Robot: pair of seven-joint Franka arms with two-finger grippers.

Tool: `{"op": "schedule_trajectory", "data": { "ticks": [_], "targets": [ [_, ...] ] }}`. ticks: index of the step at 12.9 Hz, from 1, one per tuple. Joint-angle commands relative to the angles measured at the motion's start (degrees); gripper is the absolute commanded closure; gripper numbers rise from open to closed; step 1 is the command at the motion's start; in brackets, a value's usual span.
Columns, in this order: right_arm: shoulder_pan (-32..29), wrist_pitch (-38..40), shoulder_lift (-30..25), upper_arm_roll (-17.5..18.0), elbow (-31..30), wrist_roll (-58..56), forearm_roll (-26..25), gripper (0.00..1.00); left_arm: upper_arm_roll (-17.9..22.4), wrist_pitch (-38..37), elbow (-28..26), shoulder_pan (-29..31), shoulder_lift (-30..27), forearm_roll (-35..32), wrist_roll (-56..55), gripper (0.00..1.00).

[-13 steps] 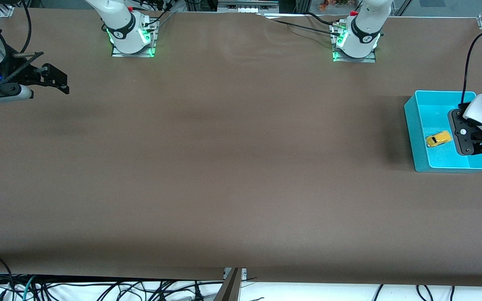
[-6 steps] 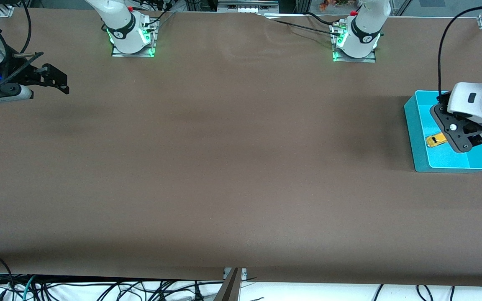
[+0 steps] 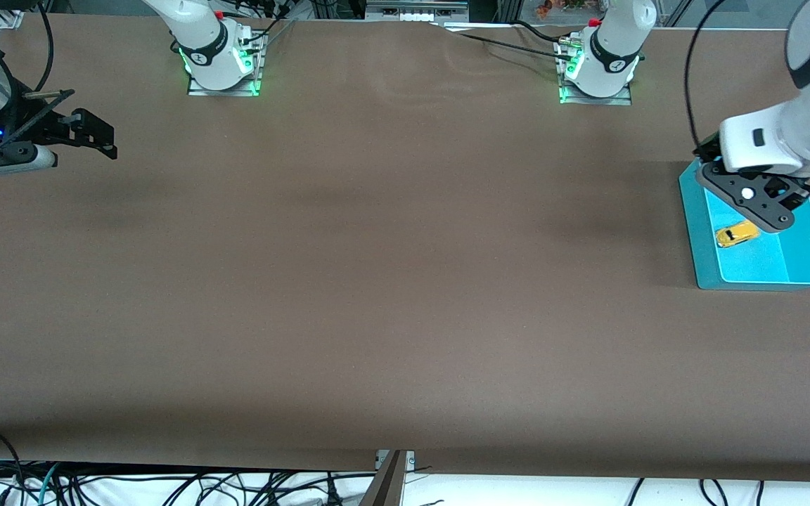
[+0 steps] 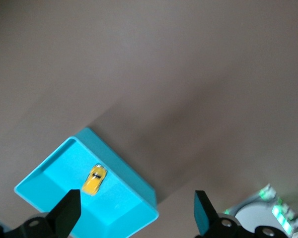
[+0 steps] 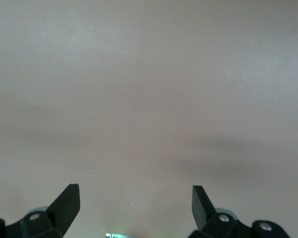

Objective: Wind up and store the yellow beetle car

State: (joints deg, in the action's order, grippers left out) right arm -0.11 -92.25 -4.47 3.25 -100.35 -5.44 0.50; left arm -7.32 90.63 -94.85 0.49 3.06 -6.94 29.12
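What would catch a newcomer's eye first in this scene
The bright teal bin at the left arm's end of the table, with the yellow beetle car lying inside it. The left gripper hangs open above the bin, holding nothing. The right gripper waits open over bare table at the right arm's end.

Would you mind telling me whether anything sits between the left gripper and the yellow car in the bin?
Nothing visible does. The yellow beetle car lies alone in the teal bin, and the open left gripper is over the bin.
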Motion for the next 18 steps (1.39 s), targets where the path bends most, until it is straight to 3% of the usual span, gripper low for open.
{"op": "schedule_trajectory", "data": {
  "ticks": [1, 5, 7, 18],
  "targets": [
    [0.4, 0.7, 0.3, -0.3, 1.2, 0.3, 0.3, 0.00, 2.7, 10.1, -8.3, -1.2, -6.0, 5.1, -14.4, 0.00],
    [0.4, 0.8, 0.3, -0.3, 1.1, 0.3, 0.3, 0.00, 3.0, 9.7, -7.8, 1.4, -7.6, 5.5, -21.6, 0.00],
    [0.4, 0.8, 0.3, -0.3, 1.1, 0.3, 0.3, 0.00, 3.2, 7.1, -6.8, 3.6, -7.3, 10.3, -22.1, 0.00],
    [0.3, 0.7, 0.2, -0.5, 1.3, 0.3, 0.4, 0.00, 3.2, 3.2, -3.6, 2.5, -6.0, 6.0, -24.6, 0.00]
  ]
}}
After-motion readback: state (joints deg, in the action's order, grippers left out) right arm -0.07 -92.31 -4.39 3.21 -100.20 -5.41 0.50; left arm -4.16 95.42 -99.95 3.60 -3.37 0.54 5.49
